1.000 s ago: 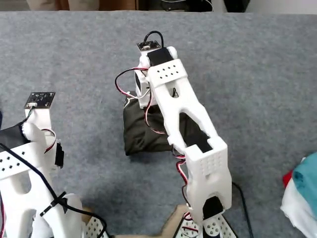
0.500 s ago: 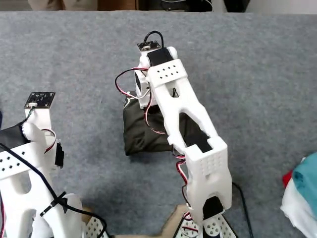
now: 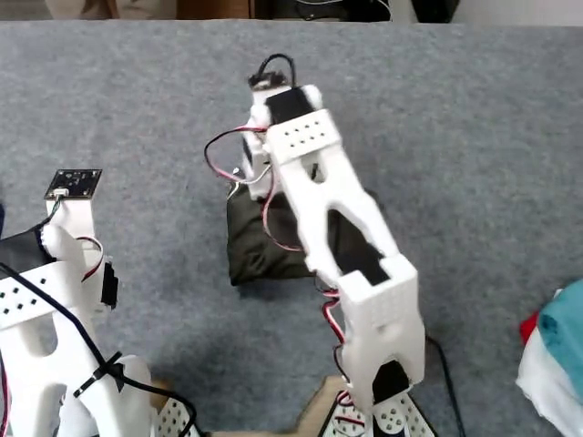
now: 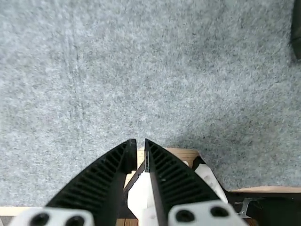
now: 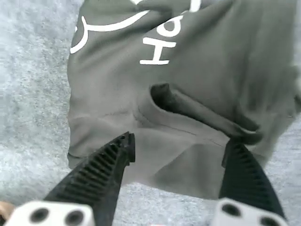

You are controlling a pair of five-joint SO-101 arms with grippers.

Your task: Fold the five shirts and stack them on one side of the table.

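Note:
A folded dark grey shirt (image 3: 260,244) with white print lies in the middle of the grey table, partly under the right arm (image 3: 342,237). In the right wrist view the shirt (image 5: 188,94) shows a raised fold, and my right gripper (image 5: 181,148) hangs open just above its edge, one finger (image 5: 110,162) on each side. My left gripper (image 4: 139,146) is shut with nothing in it, above bare grey felt near the table's front edge. The left arm (image 3: 55,300) stands at the table's front left.
A pile of unfolded shirts (image 3: 556,350), white, teal and red, lies at the right edge. A dark cloth edge (image 4: 297,28) shows at the side of the left wrist view. Open grey felt (image 3: 474,137) stretches across the far side and right of the table.
The right arm has shifted slightly away and to the left, its wrist lifting a little over the dark shirt. The left arm and the shirt have stayed put.

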